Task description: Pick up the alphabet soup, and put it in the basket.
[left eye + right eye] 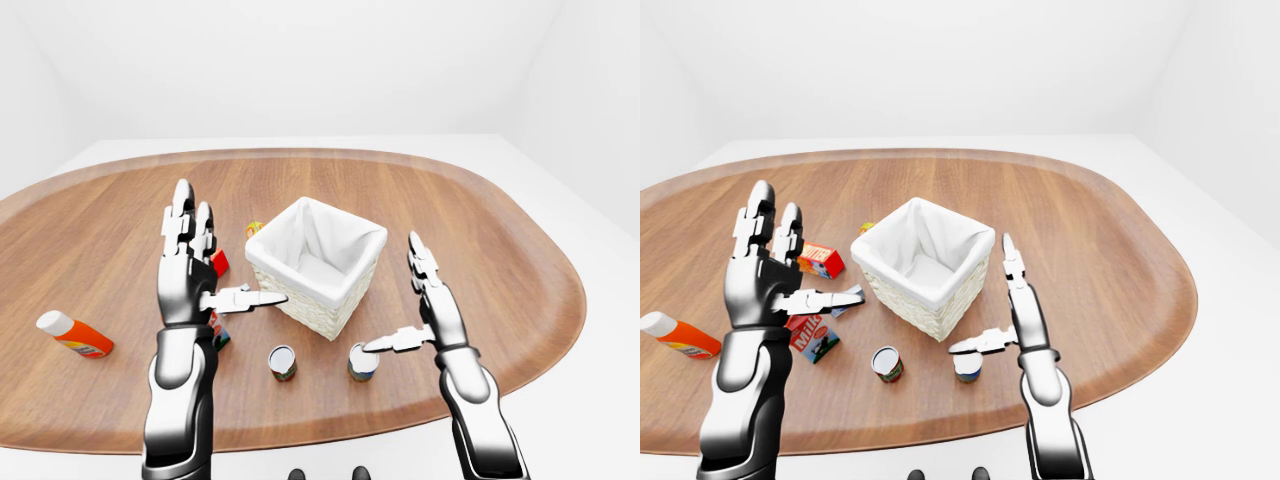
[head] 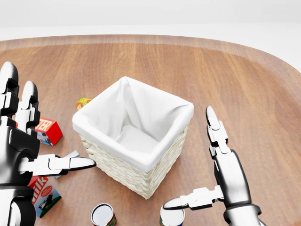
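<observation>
Both metallic three-finger hands are standing open over the oval wooden table (image 1: 480,220). The right hand (image 2: 221,174) is holding its long fingers upward and its thumb (image 2: 188,201) out sideways, the thumb tip reaching over the top of a small upright can with a blue-and-yellow label (image 1: 362,362). Nothing is closing round that can; whether the thumb is touching its pale lid cannot be told. The left hand (image 1: 186,268) is likewise spreading its fingers upward, with its thumb pointing toward the basket and gripping nothing.

Two cans are standing upright near the table's lower edge in the left-eye view. Beside the blue-and-yellow one, to its left and apart from it, is sitting a can with a red, white and green label (image 1: 282,362) and a pale round lid. The labels are too small to read, so which one is the alphabet soup cannot be told. Both are resting on the table just below the square white wicker basket with a white cloth lining (image 1: 316,262), outside it.

To the basket's left are lying a red carton (image 1: 820,259), a milk carton (image 1: 812,337) and a small yellow-orange item (image 2: 83,102). An orange bottle with a white cap (image 1: 74,334) is lying on its side well apart at the far left.
</observation>
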Robot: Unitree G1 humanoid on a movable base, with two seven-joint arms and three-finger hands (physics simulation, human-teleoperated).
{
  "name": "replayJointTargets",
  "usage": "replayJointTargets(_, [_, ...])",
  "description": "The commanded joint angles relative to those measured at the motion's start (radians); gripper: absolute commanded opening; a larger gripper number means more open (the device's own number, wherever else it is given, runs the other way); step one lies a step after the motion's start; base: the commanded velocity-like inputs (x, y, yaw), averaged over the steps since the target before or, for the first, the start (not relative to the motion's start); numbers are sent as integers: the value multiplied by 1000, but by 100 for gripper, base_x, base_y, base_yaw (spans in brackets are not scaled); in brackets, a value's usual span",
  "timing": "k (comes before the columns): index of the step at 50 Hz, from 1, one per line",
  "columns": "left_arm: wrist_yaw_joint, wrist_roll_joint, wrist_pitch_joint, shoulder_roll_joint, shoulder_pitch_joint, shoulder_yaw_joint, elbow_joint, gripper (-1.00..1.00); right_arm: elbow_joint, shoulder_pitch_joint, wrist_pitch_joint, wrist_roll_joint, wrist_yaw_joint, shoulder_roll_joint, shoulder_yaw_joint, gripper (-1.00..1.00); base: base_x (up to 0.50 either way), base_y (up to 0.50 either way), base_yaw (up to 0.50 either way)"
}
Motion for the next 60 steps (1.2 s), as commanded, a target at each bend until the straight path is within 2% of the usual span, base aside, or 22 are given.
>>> replayJointTargets(1, [-1, 1, 0, -1, 4, 0, -3, 100, 21, 97, 0, -12, -8, 0, 33, 100, 0, 0, 0])
replayJointTargets(5, [0, -1, 0, 1, 1, 4, -9, 100, 55, 142, -24, -14, -23, -3, 52, 100, 0, 0, 0])
replayJointTargets(6, [0, -2, 0, 1, 1, 4, -9, 100, 77, 150, -39, -15, -29, -5, 57, 100, 0, 0, 0])
replayJointTargets(8, [0, -3, 0, 1, 1, 4, -9, 100, 78, 150, -40, -14, -30, -6, 57, 100, 0, 0, 0])
replayJointTargets(9, [0, 1, 0, 0, 3, 1, -6, 100, 115, 160, -59, -15, -40, -6, 62, 100, 0, 0, 0])
replayJointTargets(13, [0, 0, 0, 1, 2, 5, -6, 100, 121, 168, -49, -18, -49, -9, 67, 100, 0, 0, 0])
replayJointTargets(14, [0, 2, 0, 0, 5, 2, -10, 100, 120, 172, -28, -22, -55, -7, 67, 100, 0, 0, 0])
replayJointTargets(16, [-1, 3, 0, -1, 5, 0, -7, 100, 137, 182, -36, -17, -60, -8, 70, 100, 0, 0, 0])
replayJointTargets(22, [-1, 1, 0, 0, 1, 3, -2, 100, 152, 186, 0, -18, -78, -8, 74, 100, 0, 0, 0])
replayJointTargets(34, [2, 2, 0, -3, 2, -5, -16, 100, 263, 150, 0, -20, -82, -8, 81, 100, 0, 0, 0])
replayJointTargets(60, [0, 1, 0, -2, 1, -4, -4, 100, 437, 56, 0, -165, -74, -8, 105, 100, 0, 0, 0])
